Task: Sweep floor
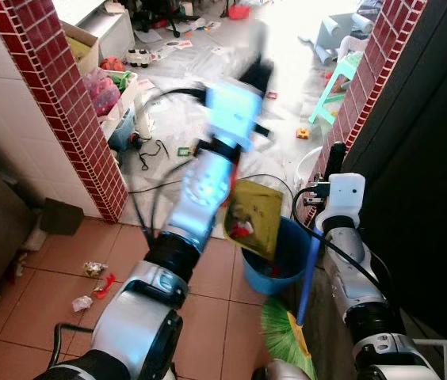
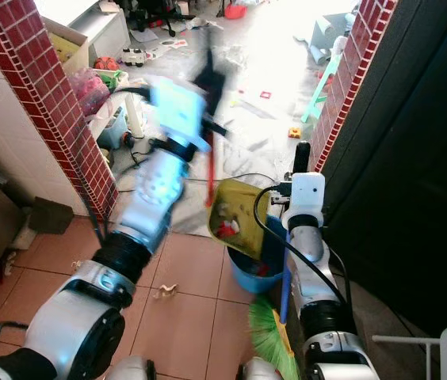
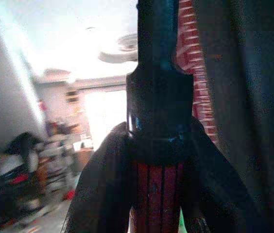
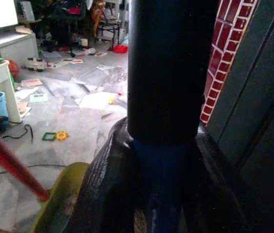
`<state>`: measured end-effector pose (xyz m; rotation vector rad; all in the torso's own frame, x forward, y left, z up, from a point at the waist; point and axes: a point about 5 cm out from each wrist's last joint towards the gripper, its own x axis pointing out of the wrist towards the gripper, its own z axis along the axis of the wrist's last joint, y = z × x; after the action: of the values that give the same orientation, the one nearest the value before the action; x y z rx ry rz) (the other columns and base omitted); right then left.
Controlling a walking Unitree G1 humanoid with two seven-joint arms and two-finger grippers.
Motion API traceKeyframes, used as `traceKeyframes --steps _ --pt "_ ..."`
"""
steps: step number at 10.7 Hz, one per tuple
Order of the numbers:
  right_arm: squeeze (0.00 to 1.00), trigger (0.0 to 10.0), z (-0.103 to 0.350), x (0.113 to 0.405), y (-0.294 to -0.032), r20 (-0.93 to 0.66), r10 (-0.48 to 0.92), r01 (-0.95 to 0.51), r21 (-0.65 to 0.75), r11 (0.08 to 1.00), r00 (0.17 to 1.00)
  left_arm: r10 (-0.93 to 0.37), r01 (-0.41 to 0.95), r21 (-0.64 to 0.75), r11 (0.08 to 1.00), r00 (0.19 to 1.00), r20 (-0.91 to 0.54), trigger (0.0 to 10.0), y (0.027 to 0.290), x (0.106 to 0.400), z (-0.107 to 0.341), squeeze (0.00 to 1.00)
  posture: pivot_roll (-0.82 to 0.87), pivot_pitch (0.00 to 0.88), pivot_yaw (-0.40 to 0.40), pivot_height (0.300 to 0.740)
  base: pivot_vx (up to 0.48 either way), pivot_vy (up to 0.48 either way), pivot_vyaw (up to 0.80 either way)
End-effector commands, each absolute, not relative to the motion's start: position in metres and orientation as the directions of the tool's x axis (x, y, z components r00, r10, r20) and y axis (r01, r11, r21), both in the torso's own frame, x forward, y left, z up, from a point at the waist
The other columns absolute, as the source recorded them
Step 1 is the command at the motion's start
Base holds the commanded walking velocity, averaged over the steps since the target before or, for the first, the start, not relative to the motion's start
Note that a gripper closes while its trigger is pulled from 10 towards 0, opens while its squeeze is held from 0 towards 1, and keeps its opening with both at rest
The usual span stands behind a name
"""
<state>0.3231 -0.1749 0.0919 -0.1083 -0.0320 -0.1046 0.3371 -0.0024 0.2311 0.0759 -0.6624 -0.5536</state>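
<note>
While the yellow dustpan is tipped over the blue bucket, its load of scraps is judged to be going into the bucket, which is why it is held high and tilted, mouth down. The dustpan is carried by its red handle, around which the left gripper is clenched, the dark fingers being seen pressed to both sides of the handle. The broom is kept upright at about 4 o'clock of the bucket, just beside it, bristles on the tiled floor, so that it stays out of the way. Its blue shaft is grasped by the right gripper, closed tight. Litter is left at 9 o'clock, well apart from the bucket.
</note>
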Motion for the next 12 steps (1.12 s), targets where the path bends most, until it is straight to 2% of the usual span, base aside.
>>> traceKeyframes --steps 1,2,3,4,5,6,8,9,10,11,12 --pt "0.00 10.0 0.099 0.324 -0.175 0.072 -0.108 0.115 -0.102 0.988 0.992 -0.607 0.587 0.252 0.769 0.548 0.576 10.0 -0.036 0.319 0.235 0.00 -0.07 0.029 -0.008 0.740 0.000 0.000 0.00" --pt "0.00 10.0 0.099 0.324 -0.175 0.070 -0.106 0.113 -0.101 0.988 0.992 -0.717 0.706 0.288 0.647 0.434 0.545 10.0 -0.056 0.301 0.231 0.00 -0.06 0.034 -0.007 0.740 0.000 0.000 0.00" --pt "0.00 10.0 0.099 0.324 -0.175 0.070 -0.106 0.112 -0.101 0.989 0.992 -0.765 0.753 0.317 0.577 0.362 0.533 10.0 -0.065 0.290 0.230 0.00 -0.06 0.034 -0.007 0.740 0.000 0.000 0.00" --pt "0.00 10.0 0.099 0.324 -0.175 0.067 -0.105 0.111 -0.100 0.989 0.992 -0.837 0.800 0.395 0.451 0.226 0.498 10.0 -0.076 0.274 0.230 0.00 -0.06 0.033 -0.009 0.740 0.000 0.000 0.00" --pt "0.00 10.0 0.099 0.325 -0.175 0.065 -0.105 0.111 -0.100 0.989 0.992 -0.887 0.817 0.464 0.342 0.117 0.447 10.0 -0.083 0.262 0.229 0.00 -0.06 0.033 -0.011 0.740 0.000 0.000 0.00" --pt "0.00 10.0 0.099 0.326 -0.175 0.063 -0.104 0.110 -0.100 0.989 0.993 -0.934 0.823 0.537 0.188 -0.020 0.357 10.0 -0.091 0.247 0.227 0.00 -0.06 0.032 -0.011 0.740 0.000 0.000 0.00" --pt "0.00 10.0 0.099 0.327 -0.175 0.063 -0.104 0.110 -0.102 0.989 0.993 -0.964 0.766 0.641 0.043 -0.138 0.229 10.0 -0.097 0.234 0.222 0.00 -0.06 0.029 -0.011 0.740 0.000 0.000 0.00" --pt "0.00 10.0 0.100 0.328 -0.175 0.064 -0.104 0.111 -0.102 0.989 0.992 -0.962 0.739 0.665 0.104 -0.094 0.255 10.0 -0.096 0.236 0.230 0.00 -0.06 0.024 -0.009 0.740 0.000 0.000 0.00" --pt "0.00 10.0 0.100 0.329 -0.175 0.065 -0.105 0.111 -0.101 0.989 0.992 -0.954 0.768 0.628 0.124 -0.082 0.289 10.0 -0.095 0.238 0.234 0.00 -0.06 0.020 -0.009 0.740 0.000 0.000 0.00" --pt "0.00 10.0 0.100 0.329 -0.174 0.068 -0.104 0.110 -0.102 0.989 0.992 -0.943 0.764 0.615 0.195 -0.028 0.332 10.0 -0.091 0.244 0.240 0.00 -0.06 0.015 -0.008 0.740 0.000 0.000 0.00" --pt "0.00 10.0 0.100 0.329 -0.174 0.071 -0.103 0.110 -0.101 0.989 0.992 -0.909 0.737 0.596 0.318 0.058 0.413 10.0 -0.082 0.256 0.254 0.00 -0.06 0.014 -0.006 0.740 0.000 0.000 0.00"
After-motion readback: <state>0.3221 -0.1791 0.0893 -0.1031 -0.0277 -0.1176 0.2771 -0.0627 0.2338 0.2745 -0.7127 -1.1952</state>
